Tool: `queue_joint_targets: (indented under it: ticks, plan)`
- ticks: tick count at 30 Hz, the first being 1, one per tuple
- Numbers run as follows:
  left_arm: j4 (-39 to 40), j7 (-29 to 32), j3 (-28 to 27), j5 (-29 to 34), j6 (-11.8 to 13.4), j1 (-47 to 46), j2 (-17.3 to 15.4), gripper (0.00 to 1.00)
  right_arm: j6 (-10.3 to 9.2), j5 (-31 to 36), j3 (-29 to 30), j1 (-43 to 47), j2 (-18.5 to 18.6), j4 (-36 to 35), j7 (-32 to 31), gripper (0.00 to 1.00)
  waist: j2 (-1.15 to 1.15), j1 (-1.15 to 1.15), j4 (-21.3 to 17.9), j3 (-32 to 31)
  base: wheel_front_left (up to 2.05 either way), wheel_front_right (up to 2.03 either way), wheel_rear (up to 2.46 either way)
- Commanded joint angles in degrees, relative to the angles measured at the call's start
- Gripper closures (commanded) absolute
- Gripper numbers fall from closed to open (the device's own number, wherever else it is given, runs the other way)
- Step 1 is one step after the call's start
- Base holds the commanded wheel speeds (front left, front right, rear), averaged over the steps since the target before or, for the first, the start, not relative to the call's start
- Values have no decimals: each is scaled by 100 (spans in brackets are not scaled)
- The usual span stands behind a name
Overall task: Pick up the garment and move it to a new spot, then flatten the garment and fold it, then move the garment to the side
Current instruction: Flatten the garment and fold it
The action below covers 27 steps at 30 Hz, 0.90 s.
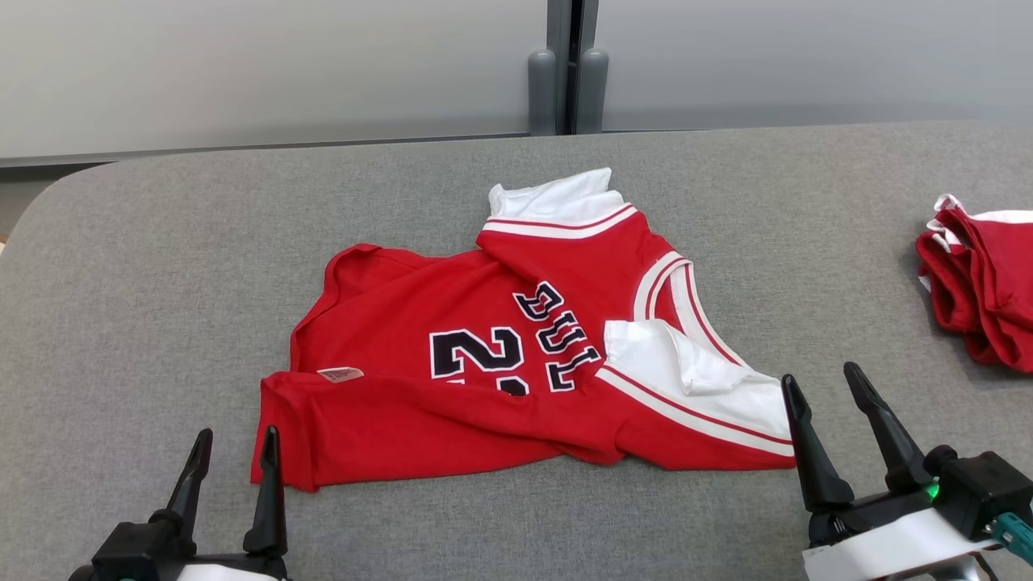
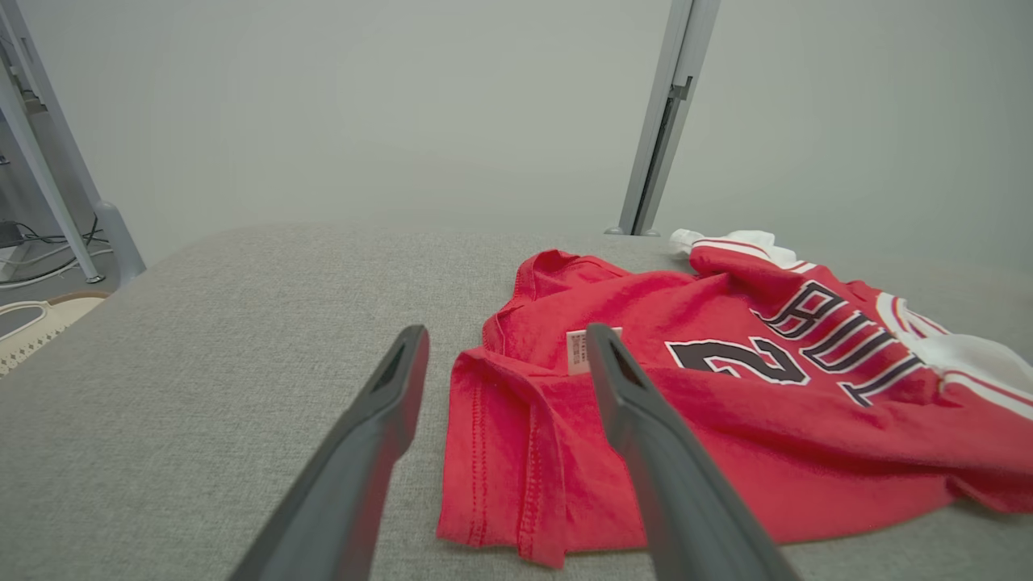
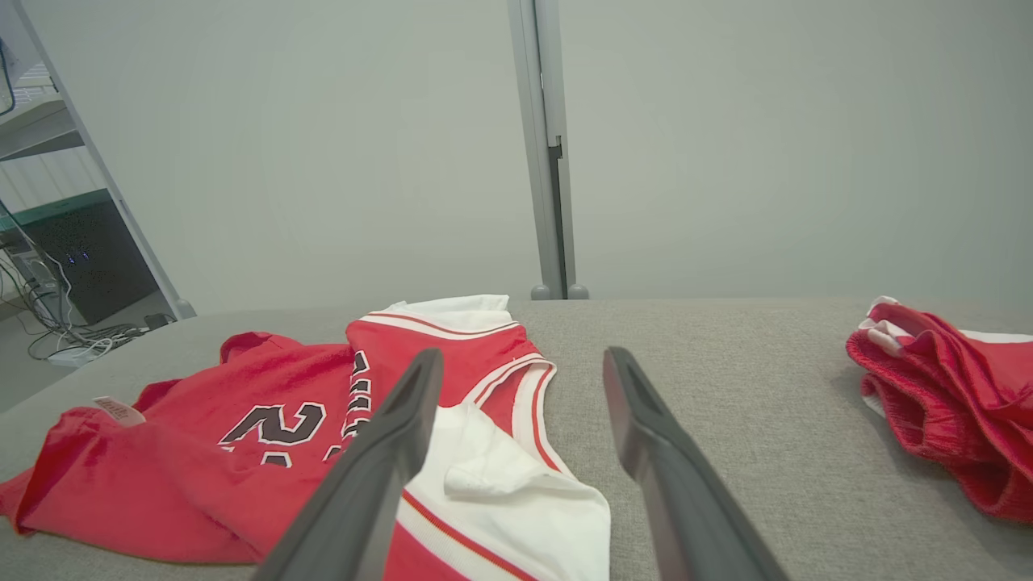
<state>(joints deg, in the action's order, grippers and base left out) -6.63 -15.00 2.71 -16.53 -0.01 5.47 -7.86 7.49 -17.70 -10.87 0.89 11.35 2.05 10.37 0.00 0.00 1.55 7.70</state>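
Note:
A red garment (image 1: pixel 484 355) with a white inner side, white trim and dark number and letters lies rumpled in the middle of the grey table (image 1: pixel 161 266), its near hem folded over. My left gripper (image 1: pixel 234 440) stands open just short of the garment's near left corner (image 2: pixel 516 484), touching nothing. At the garment's near right edge my right gripper (image 1: pixel 819 383) is open too, its left finger beside the white cloth (image 3: pixel 516 476). Both hold nothing.
A second red and white cloth (image 1: pixel 980 282) lies bunched at the table's right edge, also seen from the right wrist (image 3: pixel 944 395). A grey wall with a vertical post (image 1: pixel 565 73) stands behind the table. Bare table surface surrounds the garment on the left and far side.

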Motion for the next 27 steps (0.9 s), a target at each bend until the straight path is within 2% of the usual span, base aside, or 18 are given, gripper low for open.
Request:
queue_joint_targets:
  ticks: [1,10,14,21,26,27]
  plan:
    - [-19,-21,-8,38,-26,-19,-26,0,0,14,22,34,-14,-33,-31,0,0,0,-3,-11,0,0,0]
    - [-143,12,67,-6,-61,-150,-38,0,0,-1,48,27,-22,-104,-203,0,0,0,-4,-13,0,0,0]
    - [-383,66,216,-33,-191,-363,-32,0,0,-59,2,-24,-32,126,-311,0,0,0,26,126,0,0,0]
    - [-1390,101,348,-329,-452,-782,68,0,0,-254,-35,-163,-126,1034,-417,0,0,0,37,429,0,0,0]
    - [-2016,169,237,-720,-556,-1002,152,0,0,-380,-122,-428,-213,1626,-368,0,0,0,32,558,0,0,0]
    - [-2120,198,210,-802,-564,-1028,164,5,0,-427,-156,-499,-234,1714,-337,0,0,0,33,576,0,0,0]
